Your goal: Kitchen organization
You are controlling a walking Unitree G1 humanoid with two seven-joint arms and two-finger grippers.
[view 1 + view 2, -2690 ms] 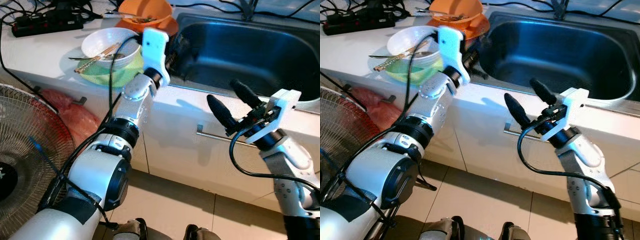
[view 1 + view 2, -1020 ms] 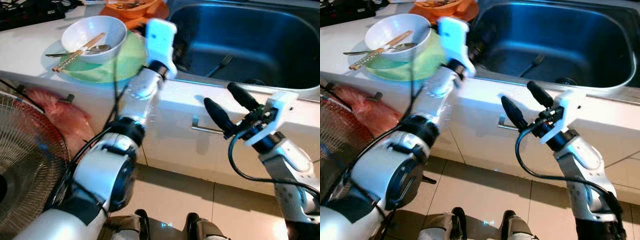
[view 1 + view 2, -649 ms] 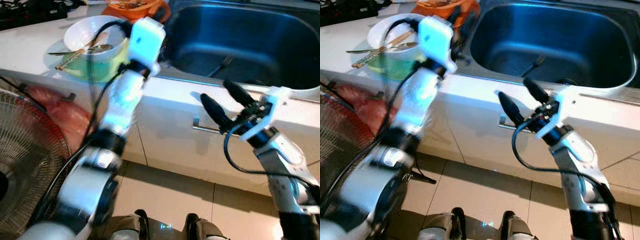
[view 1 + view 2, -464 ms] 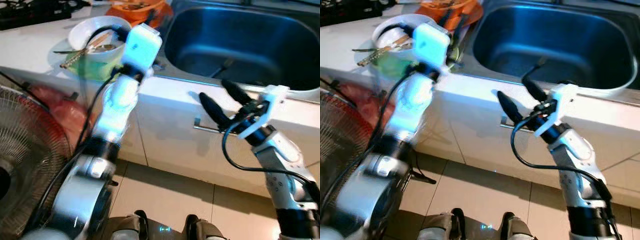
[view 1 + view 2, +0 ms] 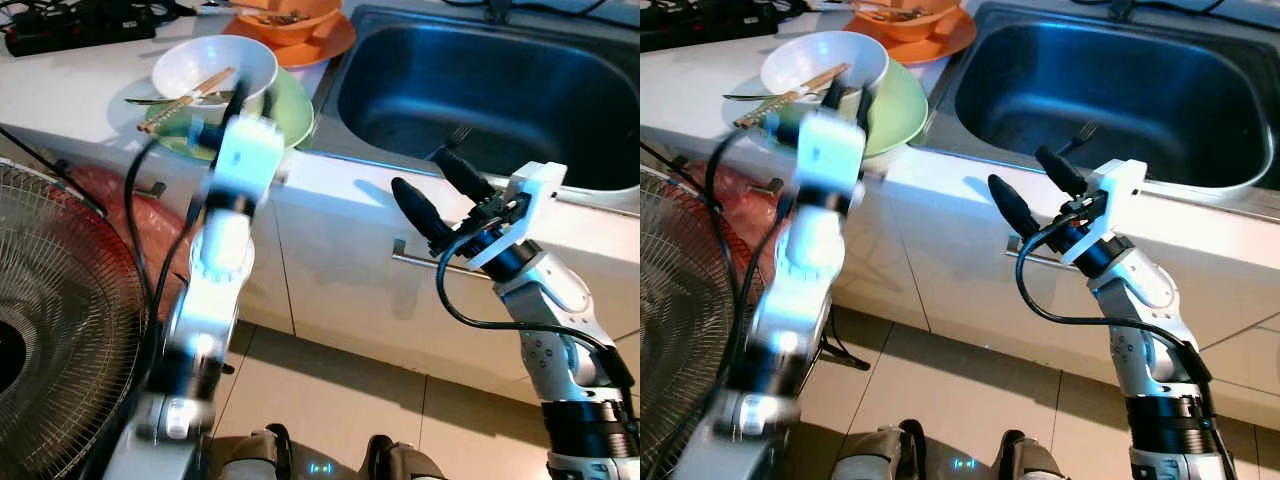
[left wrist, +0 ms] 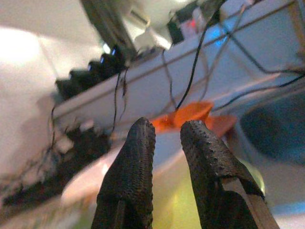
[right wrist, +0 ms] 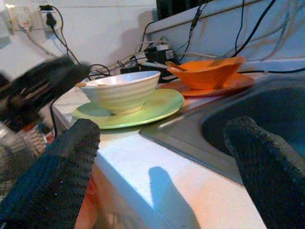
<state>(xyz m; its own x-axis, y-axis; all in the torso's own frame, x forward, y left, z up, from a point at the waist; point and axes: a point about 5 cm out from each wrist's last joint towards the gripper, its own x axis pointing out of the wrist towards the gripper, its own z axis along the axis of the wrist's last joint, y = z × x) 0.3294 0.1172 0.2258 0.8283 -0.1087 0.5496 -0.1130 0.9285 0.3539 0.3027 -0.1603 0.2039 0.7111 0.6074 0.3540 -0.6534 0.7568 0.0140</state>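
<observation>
A white bowl point(image 5: 190, 62) holding chopsticks point(image 5: 185, 97) and a spoon sits on a green plate point(image 5: 295, 110) on the white counter, left of the steel sink point(image 5: 520, 90). Behind them an orange bowl point(image 5: 290, 12) rests on an orange plate point(image 5: 330, 40). A fork point(image 5: 455, 133) lies in the sink. My left gripper point(image 5: 847, 98) is at the near rim of the green plate and bowl, its fingers point(image 6: 131, 176) a narrow gap apart with nothing between them. My right gripper point(image 5: 437, 192) hangs wide open before the counter edge, in front of the sink.
A standing fan point(image 5: 50, 330) fills the lower left, with a red bag point(image 5: 120, 210) behind it under the counter. A power strip point(image 5: 70, 30) with cables lies at the counter's back. A cabinet handle point(image 5: 430, 262) sits below the right gripper. Tiled floor lies below.
My left arm has swung left from the sink's edge to the green plate and bowl. The right gripper stays open in about the same place. The camera shifted slightly.
</observation>
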